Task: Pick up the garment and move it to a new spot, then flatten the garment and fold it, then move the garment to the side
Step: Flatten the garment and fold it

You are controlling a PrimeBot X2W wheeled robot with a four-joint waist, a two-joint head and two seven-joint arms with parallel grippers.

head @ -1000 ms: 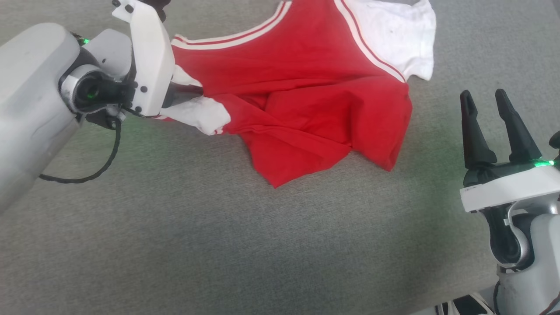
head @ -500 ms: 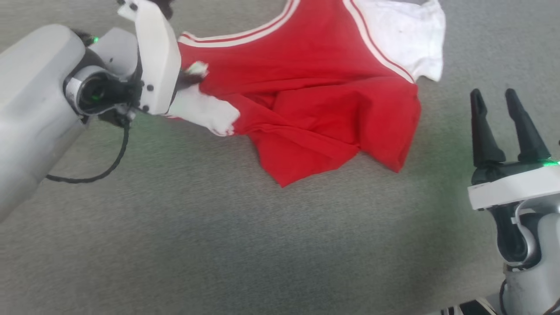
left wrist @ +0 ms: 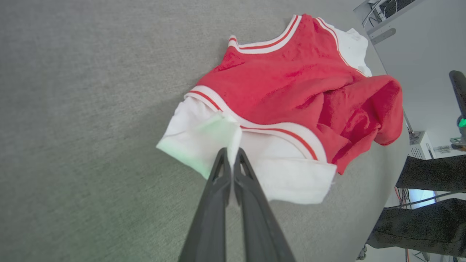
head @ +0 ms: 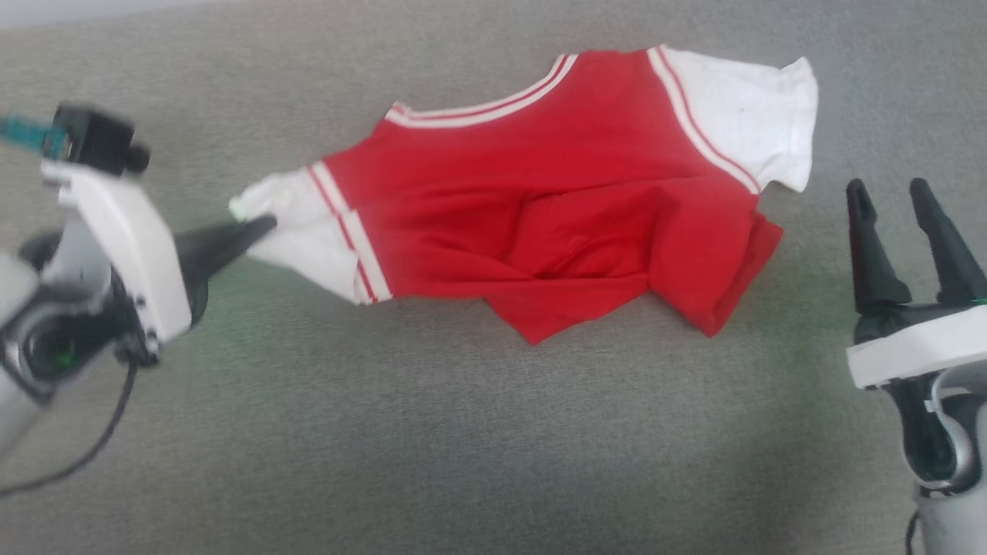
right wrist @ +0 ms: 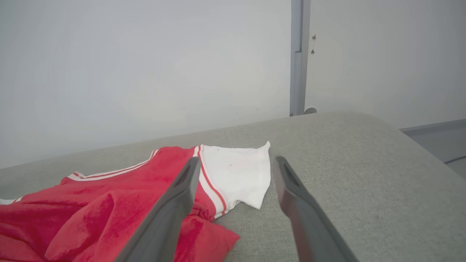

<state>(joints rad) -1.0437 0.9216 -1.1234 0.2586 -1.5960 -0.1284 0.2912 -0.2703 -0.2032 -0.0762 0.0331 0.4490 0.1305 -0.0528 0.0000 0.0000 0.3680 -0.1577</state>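
Note:
The garment (head: 540, 185), a red jersey with white sleeves and red-and-white striped trim, lies rumpled on the grey table, its lower half bunched in folds. My left gripper (head: 258, 223) is shut on the edge of the garment's white left sleeve (left wrist: 204, 138), pinching a fold of it between its fingertips, as the left wrist view shows (left wrist: 230, 153). My right gripper (head: 887, 193) stands open to the right of the garment, apart from it, nothing between its fingers. In the right wrist view the other white sleeve (right wrist: 236, 171) lies just ahead of the open fingers (right wrist: 236, 162).
The grey fabric-covered table (head: 463, 432) spreads wide in front of the garment. Its far edge meets a pale wall (right wrist: 145, 72) with a grey vertical post (right wrist: 299, 58). Beyond the table's right edge are dark legs of a person (left wrist: 429, 203) and some equipment (left wrist: 418, 140).
My left gripper closed on the white sleeve and pulled it out to the left, stretching the garment sideways. The head camera shifted, so the whole scene sits lower. The right gripper stayed open.

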